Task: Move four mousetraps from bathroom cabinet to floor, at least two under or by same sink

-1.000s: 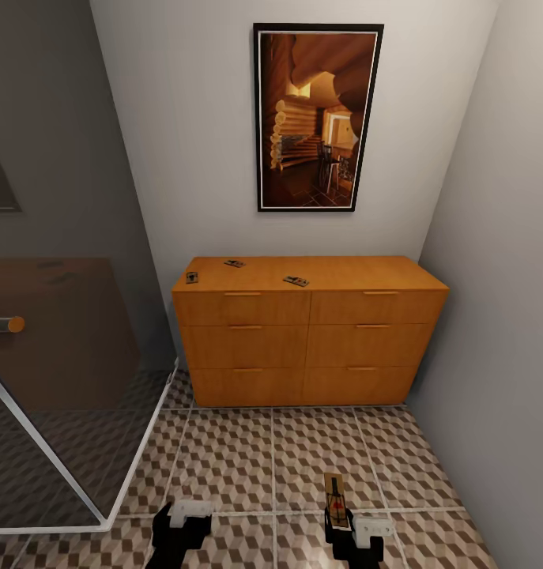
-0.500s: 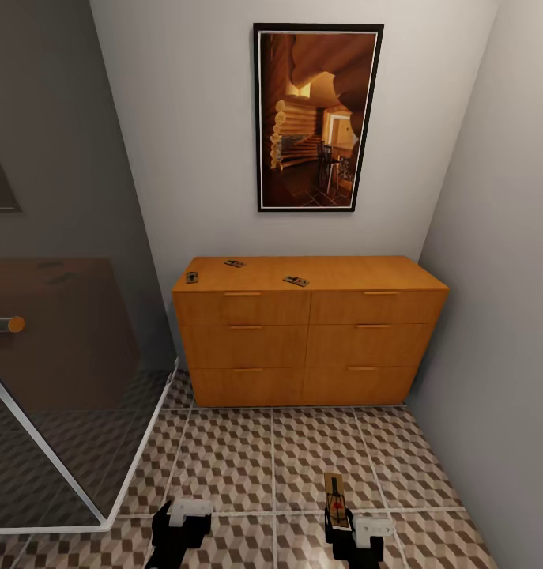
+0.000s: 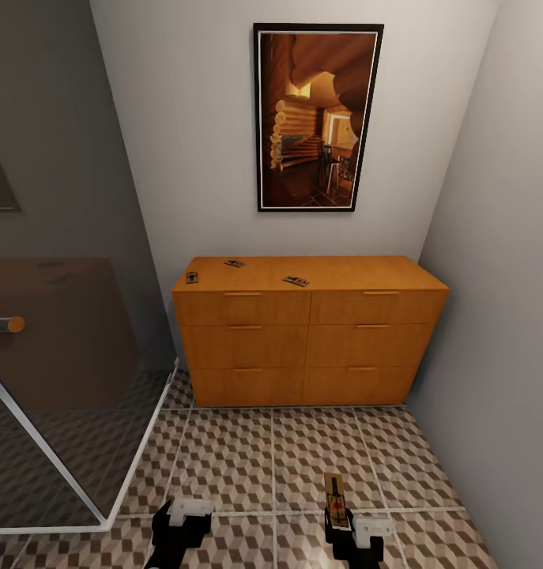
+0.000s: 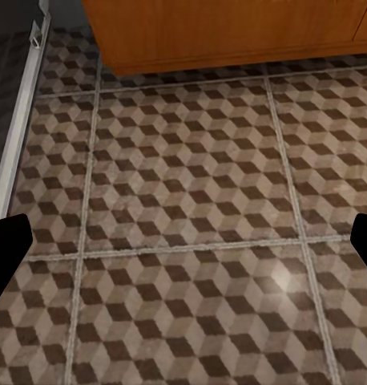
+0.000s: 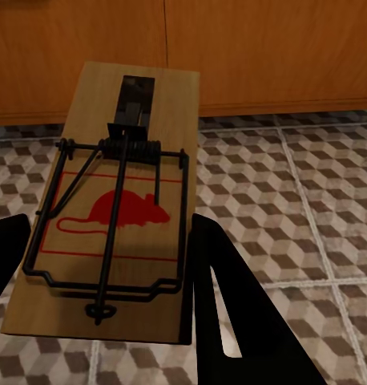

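Mousetraps are split right now: from the head view, three lie on the cabinet [image 3: 311,332] top, one near the left front edge [image 3: 192,277], one further back [image 3: 235,263], one toward the middle [image 3: 296,280]. The fourth mousetrap [image 3: 335,499] sits in my right gripper [image 3: 344,528], over the bathroom floor [image 3: 247,458]. My left gripper [image 3: 180,525] hangs low.

Left wrist view: black fingertips [image 4: 9,249] at opposite edges, spread wide, nothing between, just tiles.

Right wrist view: the trap [image 5: 115,212] is clamped between the fingers [image 5: 231,313], long axis running away toward the drawers, red mouse facing up, board roughly flat.

I judge this the carry step; next I need to find the sink and lower the trap beside it.
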Available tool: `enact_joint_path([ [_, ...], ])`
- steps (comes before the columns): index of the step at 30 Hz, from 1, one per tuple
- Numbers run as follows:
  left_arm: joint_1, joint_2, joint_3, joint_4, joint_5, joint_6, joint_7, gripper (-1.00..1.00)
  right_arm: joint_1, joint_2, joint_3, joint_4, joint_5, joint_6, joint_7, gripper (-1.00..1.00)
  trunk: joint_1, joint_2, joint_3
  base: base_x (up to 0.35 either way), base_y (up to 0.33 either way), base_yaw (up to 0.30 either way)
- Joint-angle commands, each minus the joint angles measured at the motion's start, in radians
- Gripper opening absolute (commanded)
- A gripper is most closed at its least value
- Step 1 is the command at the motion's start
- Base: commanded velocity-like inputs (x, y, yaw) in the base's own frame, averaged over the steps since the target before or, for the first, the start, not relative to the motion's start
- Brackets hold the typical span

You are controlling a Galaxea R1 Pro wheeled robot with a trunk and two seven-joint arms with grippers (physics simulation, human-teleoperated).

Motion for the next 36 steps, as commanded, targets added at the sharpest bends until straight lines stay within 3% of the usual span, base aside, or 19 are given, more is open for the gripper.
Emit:
enact_joint_path([
  [1,0.0,0.001,-0.004,0.001,-0.001,-0.003,0.008,1.0,-0.001,0.0,-0.002,0.001,0.008,-0.002,-0.005,-1.0,0.0,0.0,-0.001,0.0,0.0,0.0],
  [36,-0.001,0.001,-0.004,0.001,-0.001,-0.003,0.008,1.0,0.0,0.0,-0.002,0.001,0.008,-0.002,-0.005,-1.0,0.0,0.0,-0.001,0.0,0.0,0.0],
])
